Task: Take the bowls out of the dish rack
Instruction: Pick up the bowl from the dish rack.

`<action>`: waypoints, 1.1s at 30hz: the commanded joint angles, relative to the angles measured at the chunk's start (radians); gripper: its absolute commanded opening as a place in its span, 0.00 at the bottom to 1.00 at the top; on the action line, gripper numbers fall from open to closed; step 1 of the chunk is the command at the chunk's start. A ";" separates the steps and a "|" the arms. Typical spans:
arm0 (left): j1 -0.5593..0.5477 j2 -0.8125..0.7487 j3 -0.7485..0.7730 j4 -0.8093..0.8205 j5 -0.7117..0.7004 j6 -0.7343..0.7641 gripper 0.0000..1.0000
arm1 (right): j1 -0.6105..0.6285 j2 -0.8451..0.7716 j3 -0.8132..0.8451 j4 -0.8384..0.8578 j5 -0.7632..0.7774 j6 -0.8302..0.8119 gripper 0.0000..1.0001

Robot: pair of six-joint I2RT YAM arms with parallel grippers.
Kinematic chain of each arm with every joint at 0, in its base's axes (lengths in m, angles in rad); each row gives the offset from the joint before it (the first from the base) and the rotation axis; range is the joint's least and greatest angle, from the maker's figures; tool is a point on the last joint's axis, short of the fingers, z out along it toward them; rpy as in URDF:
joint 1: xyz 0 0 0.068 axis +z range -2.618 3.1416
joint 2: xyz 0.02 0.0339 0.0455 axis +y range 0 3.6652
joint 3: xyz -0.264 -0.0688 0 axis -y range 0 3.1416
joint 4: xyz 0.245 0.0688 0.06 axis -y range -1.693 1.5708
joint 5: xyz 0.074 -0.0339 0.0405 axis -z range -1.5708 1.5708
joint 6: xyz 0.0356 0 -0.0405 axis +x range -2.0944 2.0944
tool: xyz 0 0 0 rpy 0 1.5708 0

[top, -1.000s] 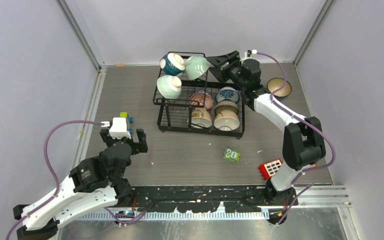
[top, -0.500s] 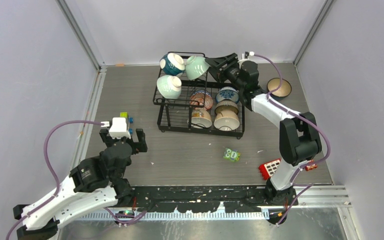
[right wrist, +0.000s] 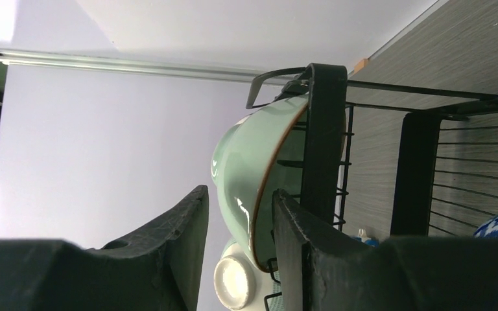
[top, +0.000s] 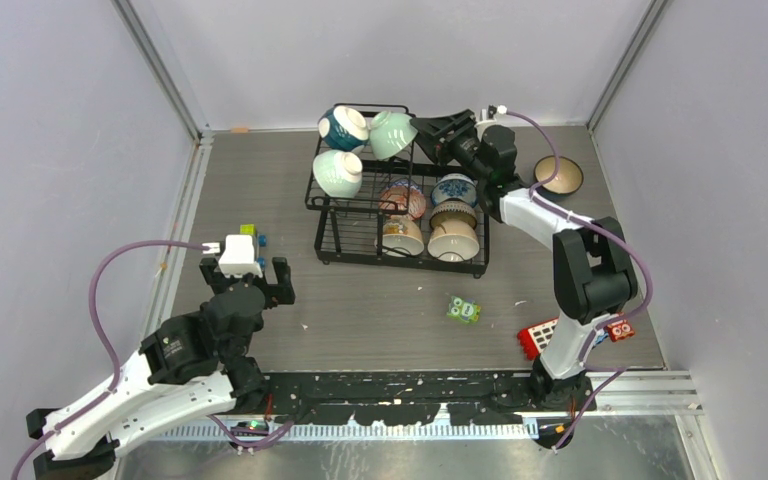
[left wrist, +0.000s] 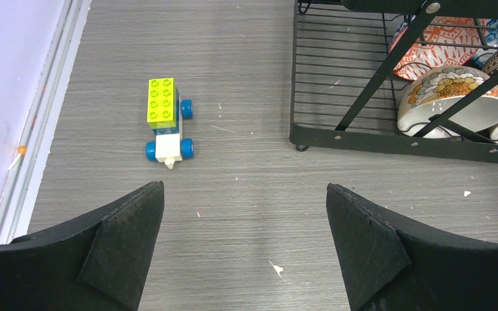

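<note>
White-black arms (top: 150, 395), purple cables (top: 160, 243), black fingers (left wrist: 123, 249)

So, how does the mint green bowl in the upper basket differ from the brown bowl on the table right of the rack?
The mint green bowl lies tipped on its side in the dish rack; the brown bowl stands upright on the table. The right pincer straddles the mint green bowl's rim; nothing touches the brown bowl. Both are small round bowls.

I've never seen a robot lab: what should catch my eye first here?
The black dish rack stands at the far middle of the table, crowded with colourful bowls. The right gripper reaches to its upper tier, fingers straddling the rim of a mint green bowl. Nearer, the left gripper hangs wide open near a little toy car.
</note>
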 commanded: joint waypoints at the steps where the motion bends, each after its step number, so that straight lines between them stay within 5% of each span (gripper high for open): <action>1: -0.001 0.000 0.003 0.024 -0.031 -0.007 0.96 | -0.002 0.022 -0.013 0.106 -0.030 0.032 0.45; 15: 0.000 0.010 0.003 0.029 -0.038 -0.005 0.96 | -0.003 0.053 -0.005 0.166 -0.064 0.064 0.35; 33: 0.000 -0.004 0.003 0.027 -0.040 -0.007 0.96 | -0.002 0.076 -0.004 0.249 -0.094 0.114 0.34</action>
